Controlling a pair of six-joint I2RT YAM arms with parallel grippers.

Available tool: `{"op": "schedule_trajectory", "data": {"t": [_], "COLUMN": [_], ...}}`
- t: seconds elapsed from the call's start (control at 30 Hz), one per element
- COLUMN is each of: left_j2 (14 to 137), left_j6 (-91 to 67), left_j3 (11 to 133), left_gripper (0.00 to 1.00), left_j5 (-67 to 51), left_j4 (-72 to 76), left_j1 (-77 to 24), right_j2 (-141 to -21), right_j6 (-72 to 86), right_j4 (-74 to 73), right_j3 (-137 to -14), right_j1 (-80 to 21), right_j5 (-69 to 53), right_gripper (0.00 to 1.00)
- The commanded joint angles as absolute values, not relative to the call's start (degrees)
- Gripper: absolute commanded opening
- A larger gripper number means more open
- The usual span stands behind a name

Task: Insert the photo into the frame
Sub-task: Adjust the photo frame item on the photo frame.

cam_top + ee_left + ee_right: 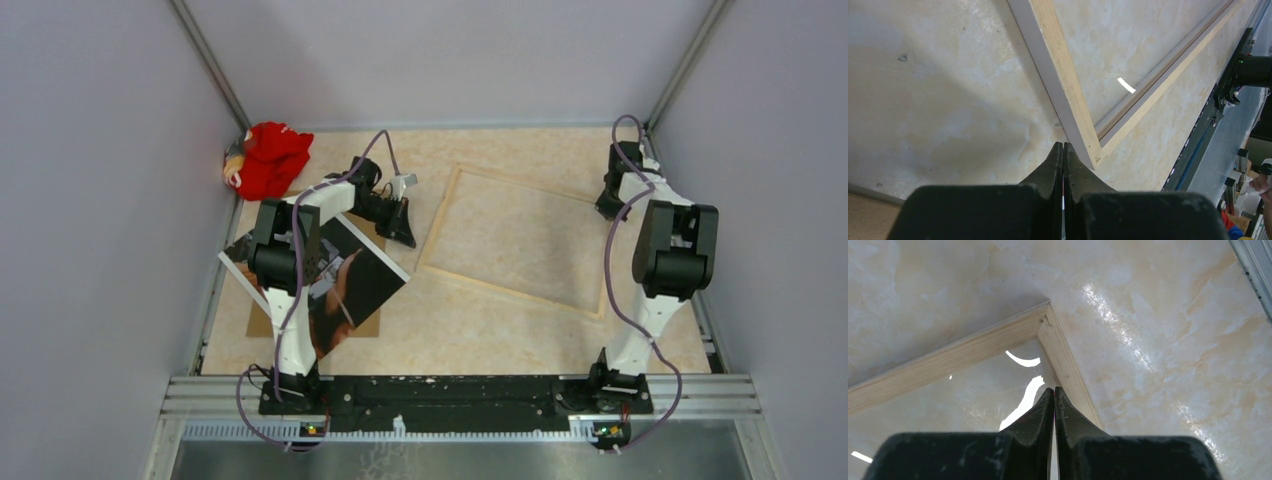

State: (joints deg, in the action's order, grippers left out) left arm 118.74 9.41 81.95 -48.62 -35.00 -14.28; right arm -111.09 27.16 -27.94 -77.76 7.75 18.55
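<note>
The frame lies flat, rear side up, right of the table's middle, its light wood edges showing. The photo lies face up at the left, partly under my left arm. My left gripper is shut and holds nothing. In the left wrist view its tips sit just outside the near left corner of the frame. My right gripper is also shut and holds nothing. In the right wrist view its tips hover just inside the far right corner of the frame.
A brown backing board lies under the photo. A red cloth is bunched in the far left corner. Grey walls close in the table on three sides. A black rail runs along the near edge.
</note>
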Motion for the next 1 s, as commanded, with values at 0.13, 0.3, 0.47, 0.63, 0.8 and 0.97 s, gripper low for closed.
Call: {"op": "schedule_trajectory", "data": {"t": [0.13, 0.3, 0.47, 0.63, 0.8, 0.97], "left_j2": [115.57, 115.40, 115.36, 114.86, 115.14, 115.49], "left_j6": [10.48, 10.44, 10.55, 10.72, 10.58, 9.85], "left_j3": [82.53, 82.56, 82.35, 82.62, 83.41, 84.34], "left_gripper": [0.00, 0.00, 0.00, 0.00, 0.00, 0.00], "left_j5": [-49.82, -49.73, -49.51, -49.57, -49.89, -50.06], "left_j4": [-35.17, -35.21, -35.33, -35.69, -35.84, -35.49], "left_j1": [-13.97, -13.98, -13.97, -13.97, -13.97, -13.98], "right_j2": [-111.66, -111.18, -104.86, -97.31, -95.93, -103.76], "right_j6": [28.01, 28.78, 28.91, 29.07, 29.62, 30.39], "right_j4": [-26.01, -25.77, -25.86, -25.52, -21.65, -23.49], "right_j3": [-75.32, -74.03, -73.12, -65.77, -64.09, -76.16], "right_j1": [8.01, 8.00, 6.63, 5.01, 2.37, -2.40], "right_j5": [17.76, 18.07, 16.36, 15.13, 10.88, 9.20], "right_gripper": [0.02, 0.03, 0.05, 0.12, 0.14, 0.14]}}
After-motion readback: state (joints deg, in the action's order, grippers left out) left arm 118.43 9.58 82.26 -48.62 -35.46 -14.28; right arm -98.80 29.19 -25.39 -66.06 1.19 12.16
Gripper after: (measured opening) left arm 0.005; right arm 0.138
